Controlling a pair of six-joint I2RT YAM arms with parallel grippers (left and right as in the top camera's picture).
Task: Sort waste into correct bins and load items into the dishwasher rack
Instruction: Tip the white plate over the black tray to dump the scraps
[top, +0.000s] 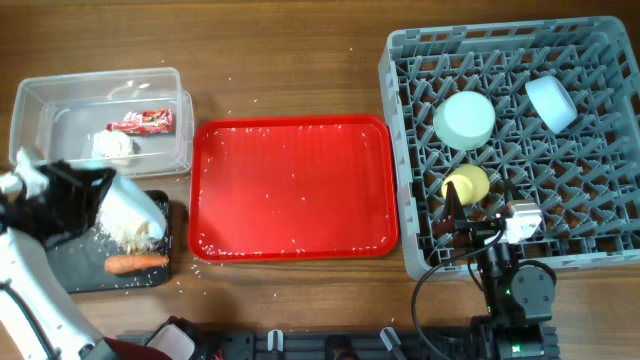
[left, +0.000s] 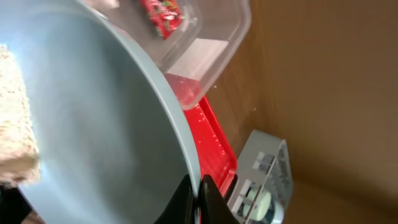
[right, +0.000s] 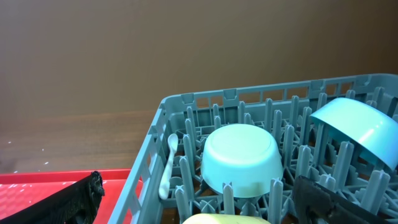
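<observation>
Your left tool (left: 198, 194) is clamped narrow on the rim of the pale-blue plate (top: 130, 212) — one finger on each face, as the left wrist view shows. The plate is held tilted over the black tray (top: 75, 265), at the near-left of the worktop (top: 280, 60). A mass of beige crumbs (left: 12, 118) sits on the plate's face. From overhead you can see it gathered at the plate's low edge, over the tray. The orange carrot lies in the black tray, just in front of the plate.

Behind the tray stands the clear tub (top: 40, 110). The red wrapper (top: 140, 122) and the white tissue (top: 112, 145) lie inside it, close together.

The red serving tray (top: 300, 190) sits in the middle of the worktop, dotted with pale grains.

On your right is the rack (top: 600, 210). A light-blue bowl (top: 465, 118) sits upside down among the pegs. A second light-blue bowl (top: 550, 102) leans on its side further right, and the yellow-green bowl (top: 465, 185) is nearer to you, also among the pegs. The white spoon (right: 166, 165) stands between pegs just inside the rack wall that faces the red serving tray.

Your right tool (right: 198, 186) is spread wide — its two dark fingers sit at opposite lower corners of the right wrist view. It hangs over the near part of the rack, just beside the yellow-green bowl. You cannot tell whether it touches that bowl.
</observation>
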